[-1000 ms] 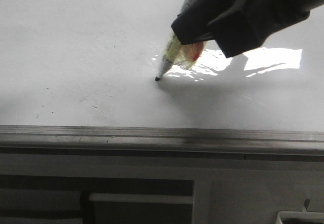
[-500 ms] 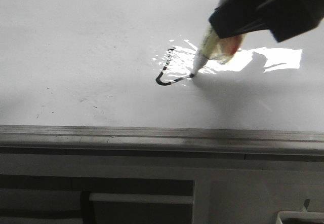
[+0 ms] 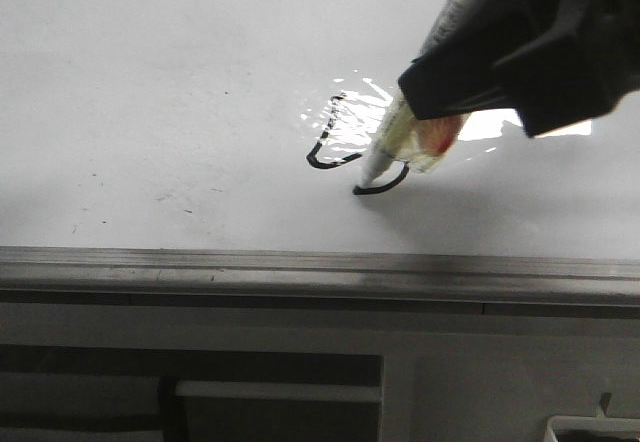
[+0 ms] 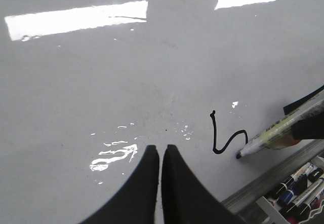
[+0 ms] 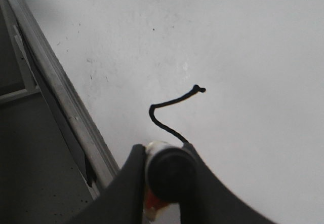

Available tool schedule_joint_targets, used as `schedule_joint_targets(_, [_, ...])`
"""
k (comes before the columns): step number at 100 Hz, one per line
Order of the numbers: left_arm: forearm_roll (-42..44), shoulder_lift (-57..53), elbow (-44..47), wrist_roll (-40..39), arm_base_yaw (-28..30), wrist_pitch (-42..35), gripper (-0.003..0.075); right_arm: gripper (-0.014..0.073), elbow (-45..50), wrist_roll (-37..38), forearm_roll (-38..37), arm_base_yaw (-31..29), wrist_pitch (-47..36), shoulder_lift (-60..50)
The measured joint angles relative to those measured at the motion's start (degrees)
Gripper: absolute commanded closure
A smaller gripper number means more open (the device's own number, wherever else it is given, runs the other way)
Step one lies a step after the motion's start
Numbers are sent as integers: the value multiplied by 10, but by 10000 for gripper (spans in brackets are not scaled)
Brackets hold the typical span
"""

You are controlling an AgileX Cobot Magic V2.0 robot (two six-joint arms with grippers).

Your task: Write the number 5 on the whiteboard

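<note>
My right gripper (image 3: 440,112) is clamped on a marker (image 3: 405,137), fingers pressed against the barrel on both sides; the right wrist view shows the marker's dark round end (image 5: 169,173) wedged between the two fingers. Marker tilted, tip down and toward the robot's left, tip touching the whiteboard (image 3: 150,82).

The number 5 (image 3: 345,152) is only partly drawn: a thin stroke running down from the glare patch, a corner at its lower left, a short run right, then a small hooked curve ending at the marker tip. It sits near the board's grey edge rail (image 3: 300,267), on the right half of the front view. In the left wrist view the stroke (image 4: 225,135) reads as one continuous black line with a dot at its far end.

My left gripper (image 4: 160,155) hovers above bare board, fingers pressed together, holding nothing; whether the tips touch the surface I cannot tell. Beyond the rail, a tray of spare markers (image 4: 298,183) is visible.
</note>
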Motion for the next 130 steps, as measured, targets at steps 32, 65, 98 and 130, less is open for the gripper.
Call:
schedule_joint_targets(32, [-1,0,0,0,0,0,741,634,0,0,4,3,-25,18])
schedule_joint_targets(65, [-1,0,0,0,0,0,741,636,0,0,4,4,-31,19])
schedule_joint_targets(98, [-1,0,0,0,0,0,741,636,-25,0,-27,74,-19,2])
schedule_joint_targets(130, [-1,0,0,0,0,0,740,636,-39,0,-33,29,7,-4])
